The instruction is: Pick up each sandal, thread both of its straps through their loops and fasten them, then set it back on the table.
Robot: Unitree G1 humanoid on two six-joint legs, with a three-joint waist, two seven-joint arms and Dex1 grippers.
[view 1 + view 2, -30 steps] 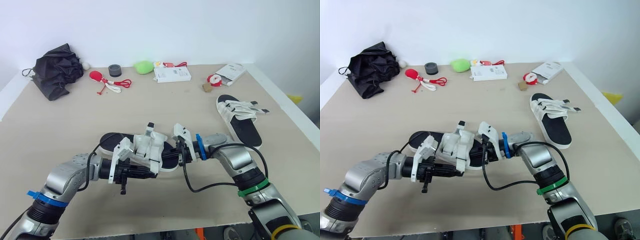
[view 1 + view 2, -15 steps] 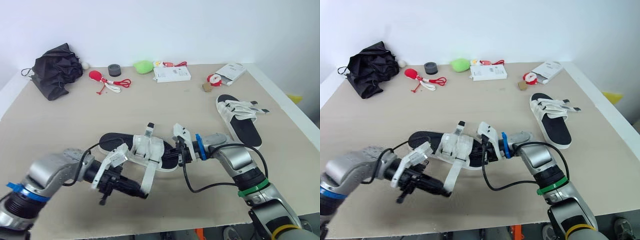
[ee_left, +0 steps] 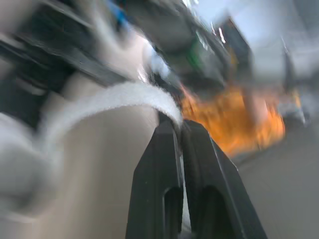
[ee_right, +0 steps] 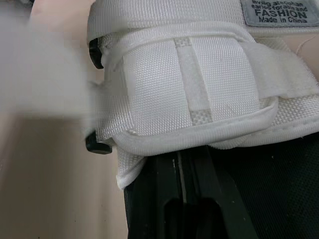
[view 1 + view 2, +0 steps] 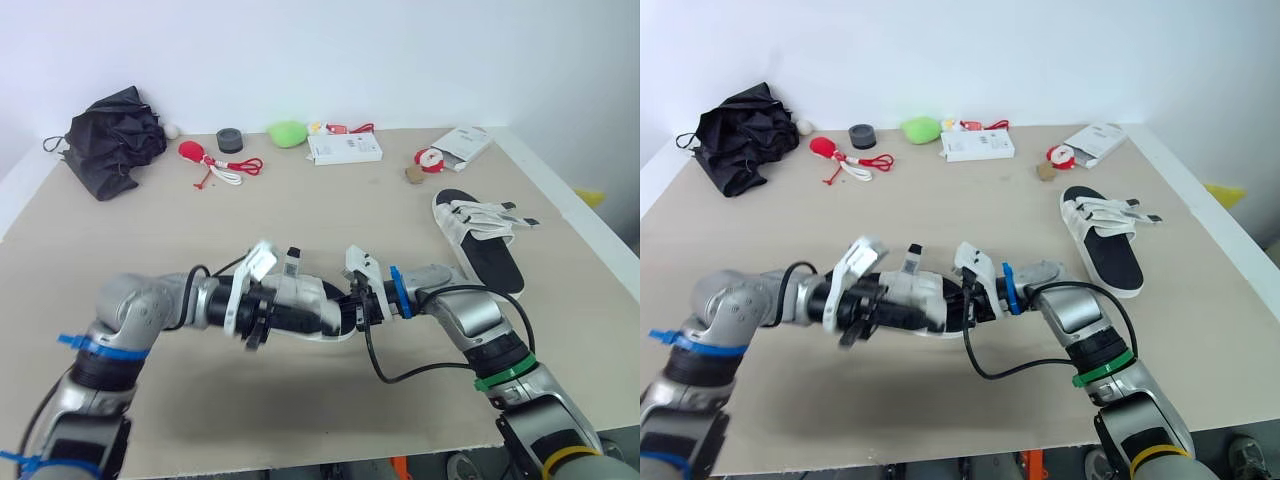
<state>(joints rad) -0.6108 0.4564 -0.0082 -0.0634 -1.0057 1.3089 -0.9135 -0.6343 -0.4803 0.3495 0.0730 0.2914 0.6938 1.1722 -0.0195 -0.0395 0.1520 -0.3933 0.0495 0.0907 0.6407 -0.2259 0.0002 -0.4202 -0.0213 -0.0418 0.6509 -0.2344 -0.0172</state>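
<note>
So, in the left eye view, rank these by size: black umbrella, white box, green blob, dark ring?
black umbrella
white box
green blob
dark ring
All sit at the far edge, so distance barely matters.

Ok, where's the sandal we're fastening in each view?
Left eye view: sandal, low centre of the table.
Right eye view: low centre too.
Left wrist view: its white strap, pinched by the left gripper.
Right wrist view: its straps over the black sole.
Shared landmark: the white strap.
</note>
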